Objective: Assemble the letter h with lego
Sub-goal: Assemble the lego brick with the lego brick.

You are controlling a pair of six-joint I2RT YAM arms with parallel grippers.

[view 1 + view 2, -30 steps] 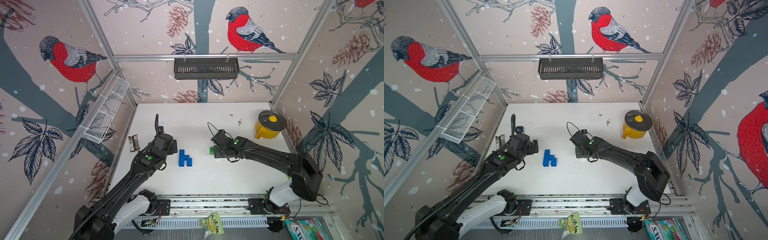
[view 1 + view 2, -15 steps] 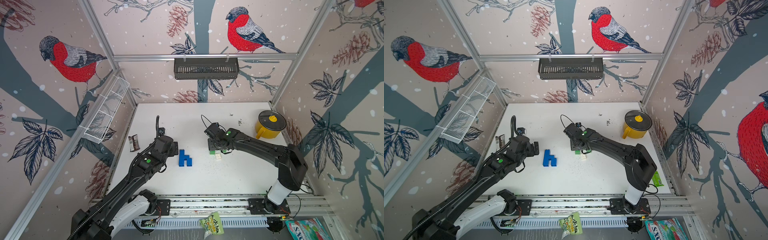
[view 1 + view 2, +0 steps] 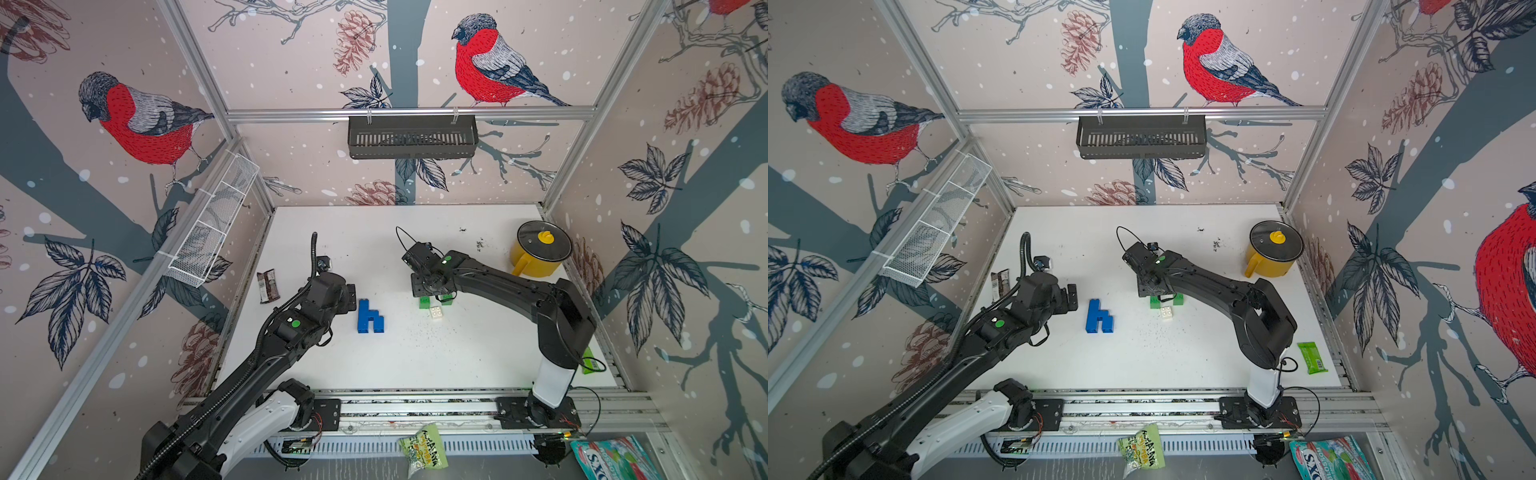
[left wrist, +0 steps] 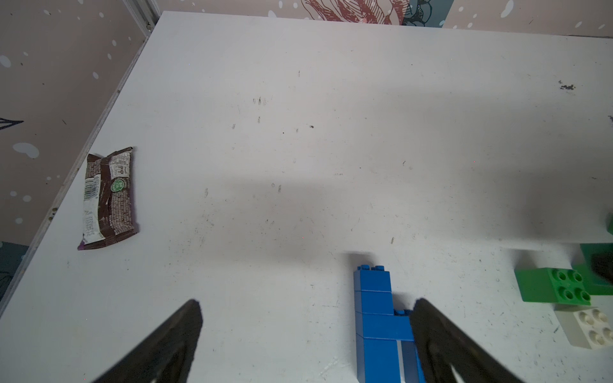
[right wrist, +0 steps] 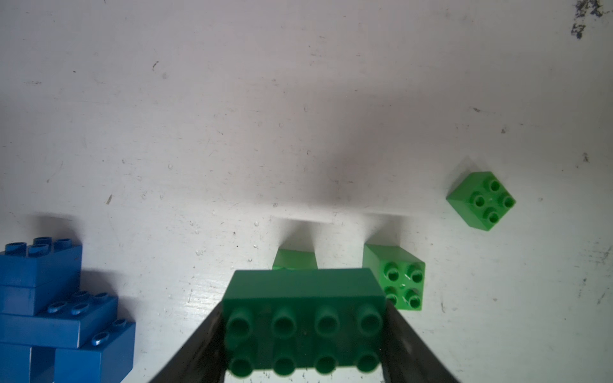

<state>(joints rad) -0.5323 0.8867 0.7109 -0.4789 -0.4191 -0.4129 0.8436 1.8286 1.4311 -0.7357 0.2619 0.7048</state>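
A blue lego letter h [image 3: 370, 316] [image 3: 1099, 316] lies flat mid-table. My left gripper [image 3: 353, 297] [image 4: 306, 331] stands open just left of it, with one finger [image 4: 431, 331] over the h [image 4: 374, 315] and nothing held. My right gripper [image 3: 432, 291] [image 5: 303, 331] is shut on a long green brick [image 5: 303, 318], gripping it by its short ends. Loose green cube bricks [image 3: 424, 302] [image 5: 398, 278] [image 5: 481, 200] sit under and around it. A white brick [image 3: 436, 312] [image 4: 590, 326] lies just in front of them.
A yellow lidded pot [image 3: 540, 253] stands at the back right. A brown snack wrapper [image 3: 268, 284] [image 4: 107, 199] lies by the left wall, and a green packet [image 3: 1311, 357] near the right edge. A black basket [image 3: 411, 137] and a white wire basket [image 3: 212, 224] hang on the walls.
The right arm's elbow has swung left and its gripper has shifted slightly toward the back, uncovering the white brick. The left arm has barely moved.
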